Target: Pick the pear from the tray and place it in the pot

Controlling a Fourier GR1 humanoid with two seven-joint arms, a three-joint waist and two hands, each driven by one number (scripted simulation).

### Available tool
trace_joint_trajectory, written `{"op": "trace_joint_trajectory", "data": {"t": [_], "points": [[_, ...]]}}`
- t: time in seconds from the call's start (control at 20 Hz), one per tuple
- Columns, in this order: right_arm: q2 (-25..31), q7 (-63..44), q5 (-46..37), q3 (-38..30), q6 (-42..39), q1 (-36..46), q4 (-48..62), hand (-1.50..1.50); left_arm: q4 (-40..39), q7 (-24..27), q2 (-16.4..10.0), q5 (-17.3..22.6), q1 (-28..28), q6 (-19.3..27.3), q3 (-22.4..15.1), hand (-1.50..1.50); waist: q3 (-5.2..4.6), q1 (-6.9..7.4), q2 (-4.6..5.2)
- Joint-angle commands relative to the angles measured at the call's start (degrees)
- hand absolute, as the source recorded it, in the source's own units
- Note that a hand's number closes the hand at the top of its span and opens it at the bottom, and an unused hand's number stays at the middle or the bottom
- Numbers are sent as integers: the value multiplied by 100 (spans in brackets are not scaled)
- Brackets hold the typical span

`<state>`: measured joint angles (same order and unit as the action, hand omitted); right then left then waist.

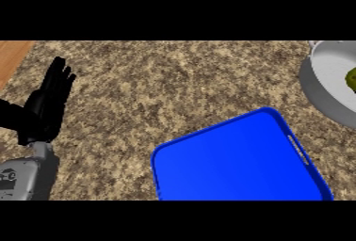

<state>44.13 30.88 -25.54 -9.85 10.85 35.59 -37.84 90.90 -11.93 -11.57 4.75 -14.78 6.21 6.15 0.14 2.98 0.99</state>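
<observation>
The pear (pixel 351 79), a yellow-green shape cut by the right edge, lies inside the grey pot (pixel 314 89) at the upper right of the speckled tabletop (pixel 173 80). The blue tray (pixel 236 164) lies at lower centre, near the pot. The left robot hand (pixel 49 101) rests at the left edge, fingers straight, holding nothing.

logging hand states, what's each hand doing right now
left hand: open, fingers straight, holding nothing, near the view's left edge
right hand: not in view
</observation>
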Motion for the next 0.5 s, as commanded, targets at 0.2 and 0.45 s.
{"op": "trace_joint_trajectory", "data": {"t": [0.2,0.45], "points": [[-77,92,-45,-68,-886,910,1866,-150,41,191,173,-112,168,23,-172,0,8,78,33],[-337,859,171,-216,-1492,966,2286,-150,135,-138,141,-35,-122,86,-112,0,24,90,53]]}}
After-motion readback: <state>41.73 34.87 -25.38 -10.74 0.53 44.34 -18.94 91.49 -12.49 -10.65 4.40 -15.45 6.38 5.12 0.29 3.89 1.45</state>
